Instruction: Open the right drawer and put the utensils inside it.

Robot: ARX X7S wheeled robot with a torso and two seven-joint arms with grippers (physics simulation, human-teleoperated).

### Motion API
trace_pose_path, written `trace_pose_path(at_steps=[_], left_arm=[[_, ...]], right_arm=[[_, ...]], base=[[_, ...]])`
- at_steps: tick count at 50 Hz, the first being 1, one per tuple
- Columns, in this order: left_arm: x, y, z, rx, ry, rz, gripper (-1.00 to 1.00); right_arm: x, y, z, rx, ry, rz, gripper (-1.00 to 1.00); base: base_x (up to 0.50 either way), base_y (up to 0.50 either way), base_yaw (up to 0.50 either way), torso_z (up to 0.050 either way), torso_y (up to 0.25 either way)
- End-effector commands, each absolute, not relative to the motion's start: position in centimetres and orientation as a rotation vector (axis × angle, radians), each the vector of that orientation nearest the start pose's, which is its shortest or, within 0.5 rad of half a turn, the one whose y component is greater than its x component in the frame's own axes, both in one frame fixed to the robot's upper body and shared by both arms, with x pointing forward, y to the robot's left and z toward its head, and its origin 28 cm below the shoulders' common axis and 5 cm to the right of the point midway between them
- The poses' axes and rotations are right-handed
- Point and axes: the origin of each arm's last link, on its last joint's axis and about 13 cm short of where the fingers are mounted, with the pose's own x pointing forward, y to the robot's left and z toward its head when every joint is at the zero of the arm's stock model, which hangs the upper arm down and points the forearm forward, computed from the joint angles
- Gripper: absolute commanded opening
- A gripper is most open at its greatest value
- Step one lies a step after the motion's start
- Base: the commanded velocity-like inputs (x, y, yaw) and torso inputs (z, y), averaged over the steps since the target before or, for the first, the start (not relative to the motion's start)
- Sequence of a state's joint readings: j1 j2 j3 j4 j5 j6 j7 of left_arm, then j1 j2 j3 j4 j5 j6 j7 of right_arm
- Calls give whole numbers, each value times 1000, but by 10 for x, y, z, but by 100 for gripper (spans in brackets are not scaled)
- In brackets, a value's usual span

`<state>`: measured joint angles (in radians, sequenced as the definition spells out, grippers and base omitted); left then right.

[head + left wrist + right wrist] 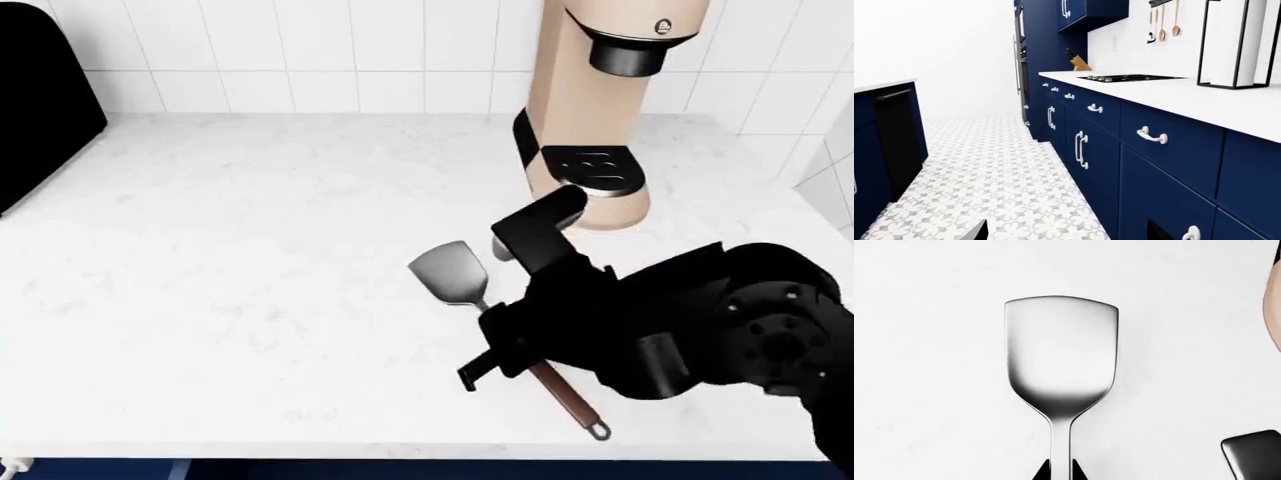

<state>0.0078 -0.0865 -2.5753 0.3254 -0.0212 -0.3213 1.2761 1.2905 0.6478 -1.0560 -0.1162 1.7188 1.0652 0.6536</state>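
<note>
A grey metal spatula point(450, 270) lies on the white counter point(240, 300), its reddish-brown handle point(566, 398) pointing toward the front edge. My right gripper point(1060, 472) is shut on the spatula's thin neck, with a fingertip tight against each side of it. The broad blade point(1061, 350) rests flat beyond the fingers. The dark square head of the black spatula point(1255, 454) lies beside it; in the head view my right arm hides it. My left gripper point(1067, 235) hangs open above the floor, holding nothing. Navy drawer fronts point(1174, 145) with white handles line the cabinets, and the drawer below the counter in front of me is open; I cannot tell which is the right drawer.
A beige coffee machine point(601, 90) stands at the back of the counter, right behind my right arm. A black appliance point(40, 100) sits at the far left. Along the cabinet row are a cooktop point(1127, 78), a knife block point(1077, 61) and a black-framed stand point(1234, 45). Patterned floor point(987, 175) runs between cabinets.
</note>
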Motion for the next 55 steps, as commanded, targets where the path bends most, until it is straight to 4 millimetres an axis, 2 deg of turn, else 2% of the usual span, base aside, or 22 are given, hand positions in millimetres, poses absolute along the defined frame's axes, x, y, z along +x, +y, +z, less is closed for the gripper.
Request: trace_pose_path(at_steps=[1, 6, 7, 15, 22, 29, 36, 46, 49, 55], left_arm=[[-176, 336, 72, 84, -73, 1284, 100], [-175, 335, 72, 81, -72, 1283, 100], [-174, 335, 71, 81, -71, 1282, 100], [-174, 335, 71, 75, -75, 1279, 100], [-172, 334, 73, 69, -79, 1274, 100], [-172, 334, 73, 67, -78, 1275, 100], [-172, 334, 71, 67, -74, 1274, 100], [-171, 334, 69, 67, -70, 1272, 100], [-171, 334, 69, 68, -67, 1274, 100], [-172, 335, 67, 67, -63, 1277, 100]], right_arm=[[206, -101, 239, -415, 631, 641, -100], [197, -105, 245, -448, 546, 657, -100], [194, -106, 247, -500, 488, 659, -100], [184, -112, 259, -533, 412, 688, -100], [176, -113, 266, -673, 238, 737, -100], [179, -112, 274, -819, 89, 732, -100], [182, -107, 284, -903, -66, 815, -100], [171, -101, 287, -1045, -106, 999, -100], [160, -100, 289, -1065, 39, 1128, -100], [154, -100, 292, -1094, 93, 1197, -100]], base=[[0, 0, 0, 0, 0], [0, 0, 0, 0, 0], [0, 0, 0, 0, 0], [0, 0, 0, 0, 0], [0, 0, 0, 0, 0], [0, 0, 0, 0, 0], [0, 0, 0, 0, 0], [0, 0, 0, 0, 0], [0, 0, 0, 0, 0], [0, 0, 0, 0, 0]])
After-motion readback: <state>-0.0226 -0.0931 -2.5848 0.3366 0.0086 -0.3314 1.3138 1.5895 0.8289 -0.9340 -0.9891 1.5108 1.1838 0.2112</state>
